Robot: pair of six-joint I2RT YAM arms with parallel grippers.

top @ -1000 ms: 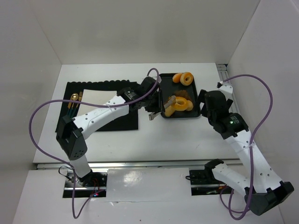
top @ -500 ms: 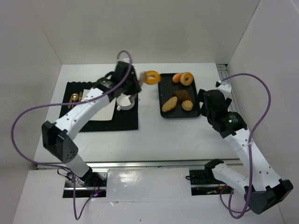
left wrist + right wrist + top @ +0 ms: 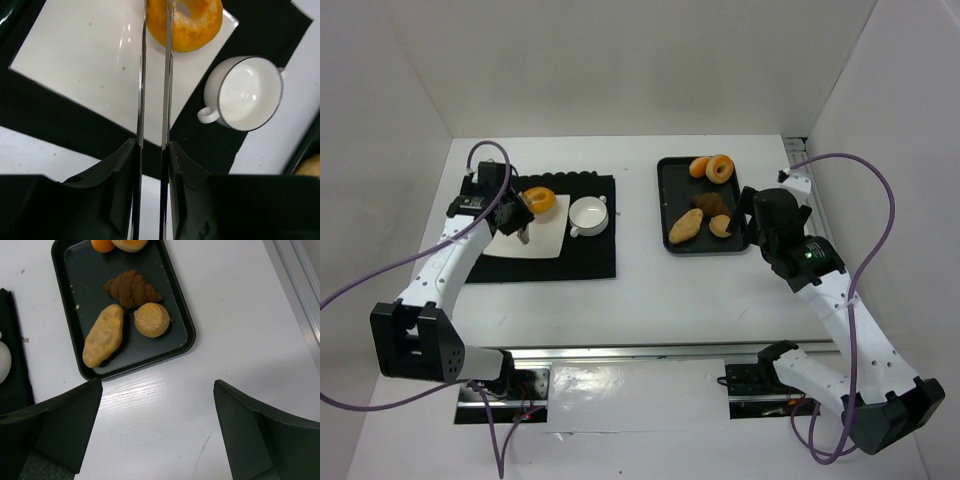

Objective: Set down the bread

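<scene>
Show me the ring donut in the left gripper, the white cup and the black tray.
donut [image 3: 197, 35], left wrist view, lower right of its ring.
white cup [image 3: 245, 92], left wrist view, its bare inside.
black tray [image 3: 87, 275], right wrist view, bare floor near its left wall.

No legible writing, label, brand, number or sign shows anywhere.
</scene>
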